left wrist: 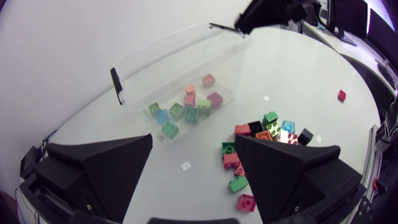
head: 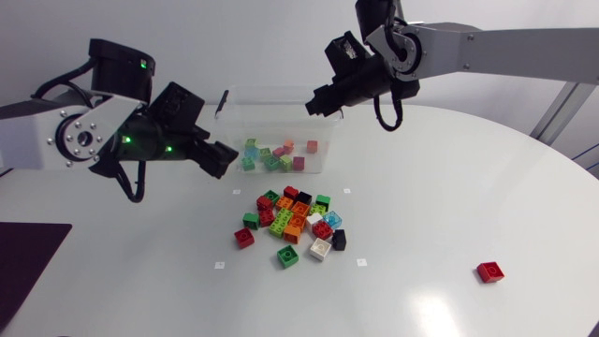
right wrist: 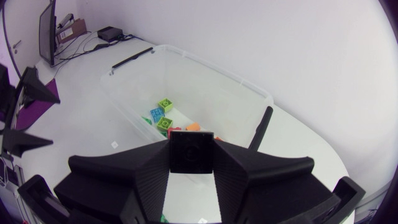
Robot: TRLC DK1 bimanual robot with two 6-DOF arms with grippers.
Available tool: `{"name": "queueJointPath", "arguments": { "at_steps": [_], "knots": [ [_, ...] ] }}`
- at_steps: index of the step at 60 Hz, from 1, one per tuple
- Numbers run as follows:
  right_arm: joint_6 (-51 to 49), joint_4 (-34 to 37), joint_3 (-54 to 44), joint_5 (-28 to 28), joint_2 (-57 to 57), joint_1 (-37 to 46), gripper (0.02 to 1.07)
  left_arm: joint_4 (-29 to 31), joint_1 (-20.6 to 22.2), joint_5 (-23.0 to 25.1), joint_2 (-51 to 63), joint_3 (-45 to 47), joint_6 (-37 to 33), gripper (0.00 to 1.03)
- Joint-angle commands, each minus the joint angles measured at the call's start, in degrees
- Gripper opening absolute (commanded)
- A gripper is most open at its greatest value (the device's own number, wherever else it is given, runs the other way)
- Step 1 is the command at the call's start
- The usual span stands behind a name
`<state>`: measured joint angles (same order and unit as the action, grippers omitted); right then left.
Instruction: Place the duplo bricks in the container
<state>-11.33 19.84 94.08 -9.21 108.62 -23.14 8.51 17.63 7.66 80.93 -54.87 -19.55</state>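
The clear plastic container (head: 227, 122) stands at the back middle of the table with several coloured bricks (head: 274, 157) lying in it. A pile of duplo bricks (head: 295, 220) sits in front of it. My right gripper (head: 323, 103) hangs over the container's right rim. In the right wrist view this gripper (right wrist: 191, 163) is shut on a black brick (right wrist: 191, 148), with the container (right wrist: 245, 87) below it. My left gripper (head: 215, 159) is by the container's front left corner. Its fingers stand open and empty (left wrist: 194, 149), with the container (left wrist: 134, 59) and the pile (left wrist: 264, 130) ahead.
A single red brick (head: 489, 271) lies far off at the front right, also seen small in the left wrist view as a red brick (left wrist: 341, 95). A dark purple mat (head: 28, 267) covers the front left corner. Small white markers dot the table around the pile.
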Motion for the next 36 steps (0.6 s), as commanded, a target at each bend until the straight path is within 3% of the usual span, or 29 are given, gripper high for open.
{"name": "queueJointPath", "arguments": {
  "at_steps": [1, 27, 31, 36],
  "knots": [
    [2.19, -0.68, 3.56, -0.37, 3.09, 0.46, 0.31, 0.63, 0.92, 0.95, -1.03, 3.37, -3.74, 0.92],
    [3.60, -0.24, 14.20, 1.21, 11.97, 0.11, 0.33, 5.81, 3.64, 1.04, 6.00, 6.88, -14.46, 0.92],
    [3.69, -0.32, 15.43, 1.92, 13.37, 0.11, 0.42, 7.31, 4.26, 1.04, 7.40, 6.80, -15.34, 0.92],
    [3.77, 0.29, 17.19, 2.62, 14.96, -0.07, 0.69, 9.24, 4.96, 1.04, 9.34, 6.36, -15.96, 0.92]
  ]
}}
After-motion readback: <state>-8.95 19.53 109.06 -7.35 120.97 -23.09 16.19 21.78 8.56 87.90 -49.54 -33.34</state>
